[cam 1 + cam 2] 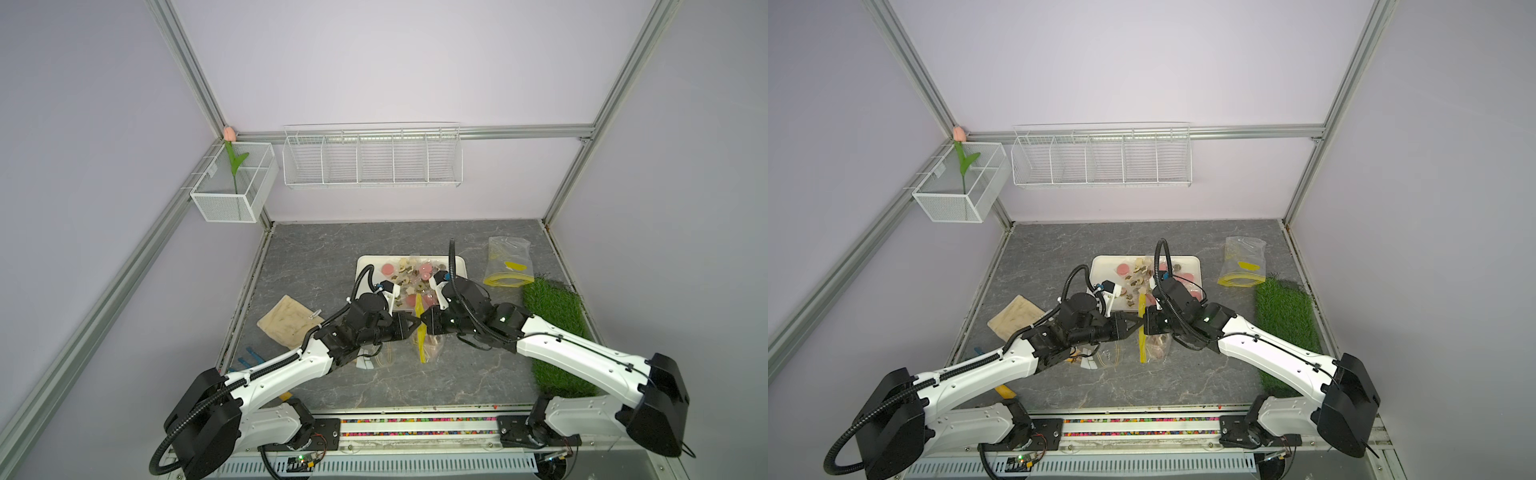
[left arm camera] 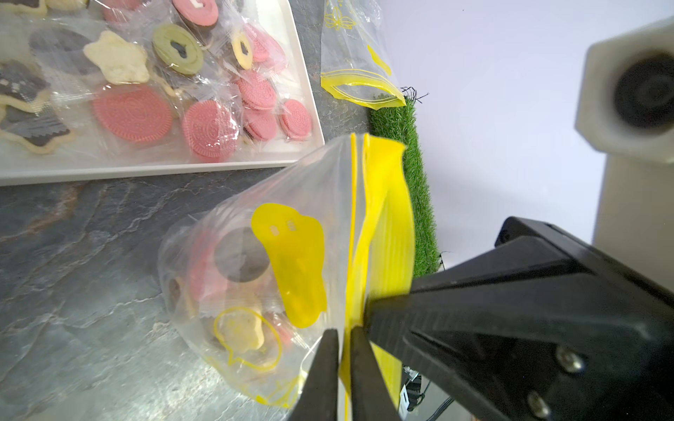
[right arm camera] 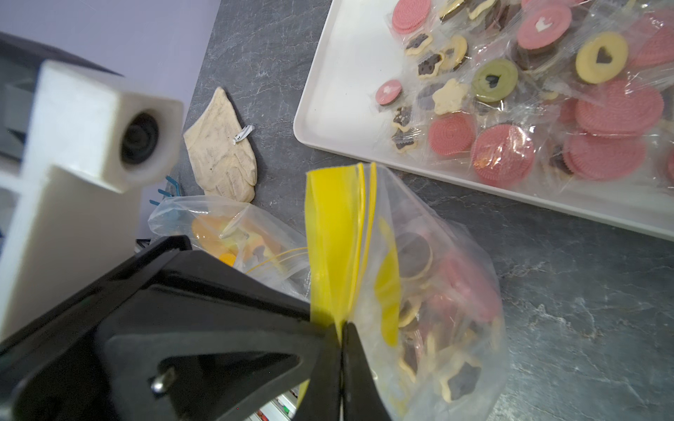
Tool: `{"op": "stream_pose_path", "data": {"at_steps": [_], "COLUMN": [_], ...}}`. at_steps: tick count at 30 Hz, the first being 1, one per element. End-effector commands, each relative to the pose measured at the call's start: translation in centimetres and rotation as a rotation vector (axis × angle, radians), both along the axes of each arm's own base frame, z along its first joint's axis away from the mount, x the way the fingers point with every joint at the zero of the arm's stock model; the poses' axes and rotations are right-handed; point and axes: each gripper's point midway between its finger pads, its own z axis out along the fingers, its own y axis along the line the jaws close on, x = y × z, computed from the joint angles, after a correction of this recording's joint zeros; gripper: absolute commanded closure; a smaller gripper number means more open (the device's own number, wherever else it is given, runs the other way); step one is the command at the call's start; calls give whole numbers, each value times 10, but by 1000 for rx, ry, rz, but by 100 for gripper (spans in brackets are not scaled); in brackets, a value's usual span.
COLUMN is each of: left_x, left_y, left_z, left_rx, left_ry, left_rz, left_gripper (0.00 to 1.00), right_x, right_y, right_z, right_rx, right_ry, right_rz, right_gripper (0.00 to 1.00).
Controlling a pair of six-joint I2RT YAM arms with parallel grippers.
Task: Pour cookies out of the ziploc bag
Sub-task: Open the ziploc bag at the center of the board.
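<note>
No writing can be read; the yellow patch [image 2: 291, 262] on the ziploc bag [image 2: 328, 189] bears two tiny marks, too blurred.

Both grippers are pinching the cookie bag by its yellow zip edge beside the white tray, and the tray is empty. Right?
Not quite. The white tray is not empty: the right wrist view shows many wrapped cookies on it. The rest holds: the left gripper and right gripper both pinch the ziploc bag by its yellow zip edge.
</note>
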Motion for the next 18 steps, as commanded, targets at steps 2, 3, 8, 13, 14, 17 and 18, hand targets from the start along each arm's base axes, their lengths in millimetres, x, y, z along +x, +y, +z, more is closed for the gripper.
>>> {"op": "stream_pose_path", "data": {"at_steps": [2,3,8,13,14,17,18], "left_x": [1,1,2,3,4,5,5], "left_y": [-4,-4,-2,5,6,13,15], "left_z": [16,16,14,7,7,4,3], "left_rx": [-67,-68,-65,27,46,105,119], "left_ry": [-23,-19,4,12,12,14,13], "left_rz": [2,2,21,36,38,50,57], "left_gripper": [96,98,100,100,100,100,100], "right_x": [-4,-4,-4,-1,0,2,3], "right_y": [1,1,-1,-8,-9,-16,-18], "right_z": [3,3,0,-8,-9,-13,-14], "right_rx": [35,34,20,-22,-32,-67,-75], "right_ry": [4,4,5,5,5,0,-4], "right_rz": [6,6,2,-24,-31,-57,-65], "right_gripper": [94,94,94,93,93,93,93]}}
